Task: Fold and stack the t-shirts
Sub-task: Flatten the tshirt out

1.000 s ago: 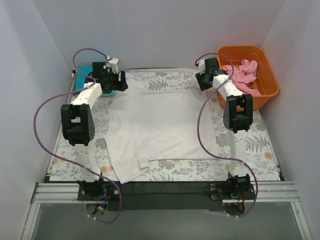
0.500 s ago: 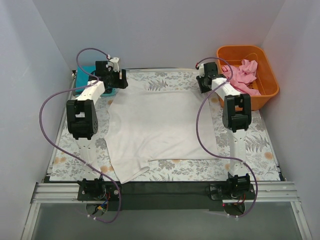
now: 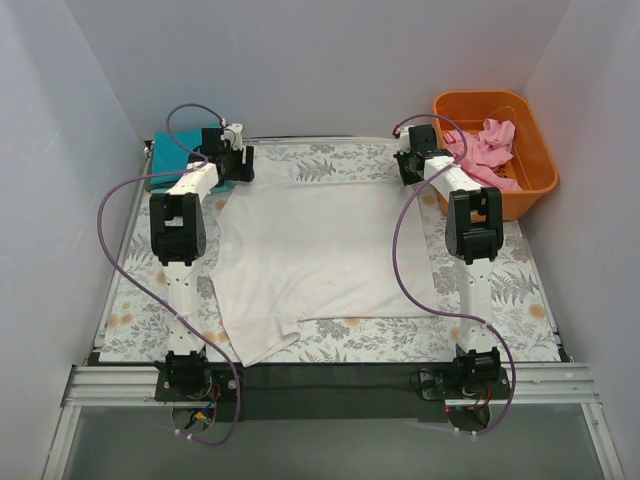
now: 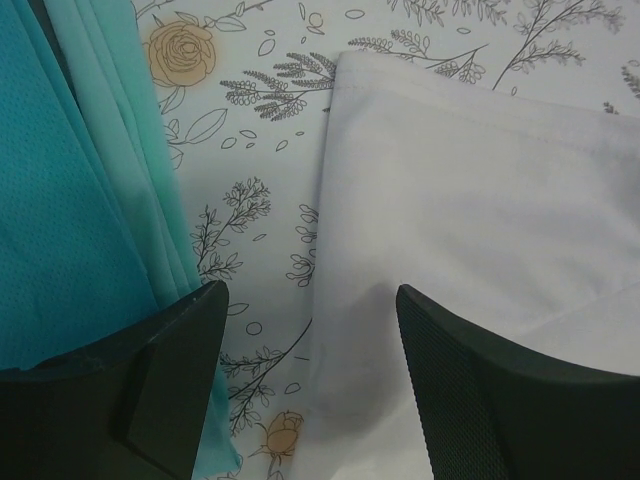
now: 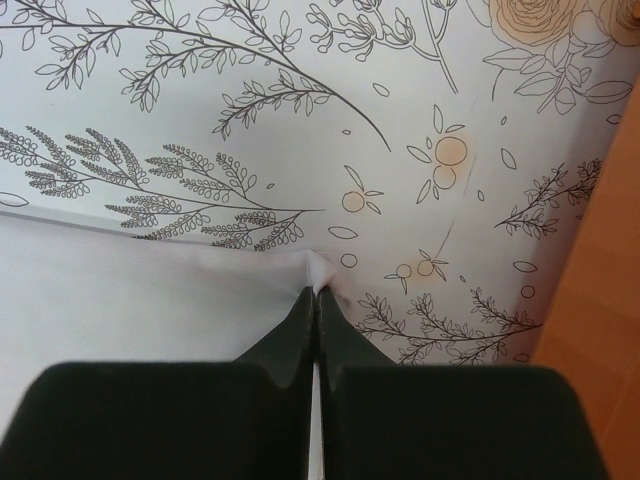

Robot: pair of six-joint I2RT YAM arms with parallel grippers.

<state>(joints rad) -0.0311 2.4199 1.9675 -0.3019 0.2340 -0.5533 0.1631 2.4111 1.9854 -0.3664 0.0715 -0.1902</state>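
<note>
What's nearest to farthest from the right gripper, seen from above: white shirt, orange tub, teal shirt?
1. white t-shirt: its corner is pinched by the right gripper.
2. orange tub: just to its right.
3. teal t-shirt: far across, back left.

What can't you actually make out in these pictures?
- Right wrist view: how much of the white t-shirt the right hand pinches; its fingers cover it.
- Left wrist view: teal t-shirt, cut off by the left edge.
- Top view: pink t-shirt, crumpled in the orange tub; whether it is one shirt, too small to tell.
</note>
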